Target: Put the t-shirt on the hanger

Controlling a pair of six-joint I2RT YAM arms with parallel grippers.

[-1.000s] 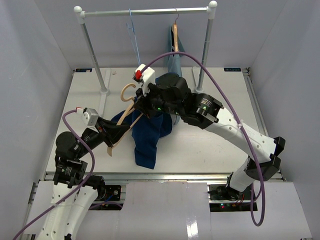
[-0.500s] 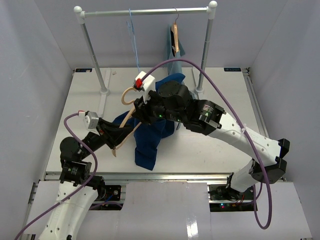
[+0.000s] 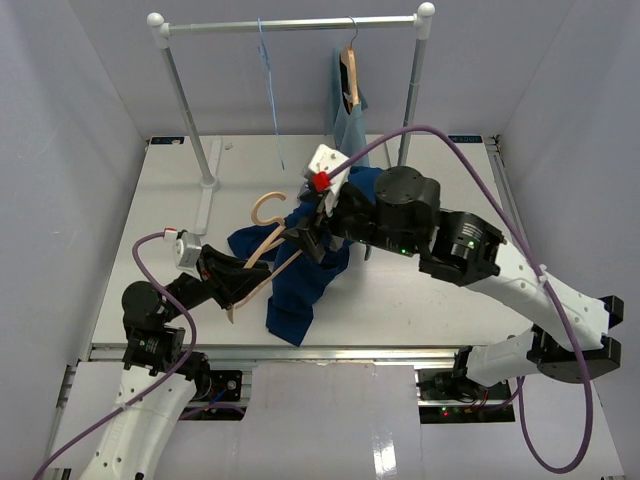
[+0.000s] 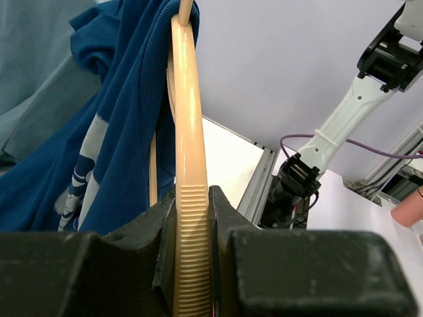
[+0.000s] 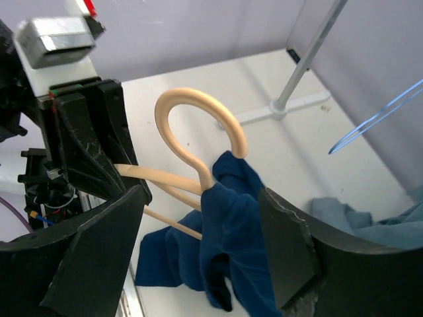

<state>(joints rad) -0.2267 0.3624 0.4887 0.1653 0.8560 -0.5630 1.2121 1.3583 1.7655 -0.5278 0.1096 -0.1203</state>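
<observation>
The left tool (image 4: 193,228) was clamped on the ribbed end of the wooden hanger (image 4: 187,119), holding it tilted above the bench (image 3: 430,300) with the hook pointing away from the arm. The navy t-shirt (image 3: 298,288) was bunched around the hanger's neck and draped over one shoulder, its lower part trailing down to the bench. The right tool (image 5: 201,247) stood with its jaws wide apart on either side of that cloth, gripping nothing.
</observation>
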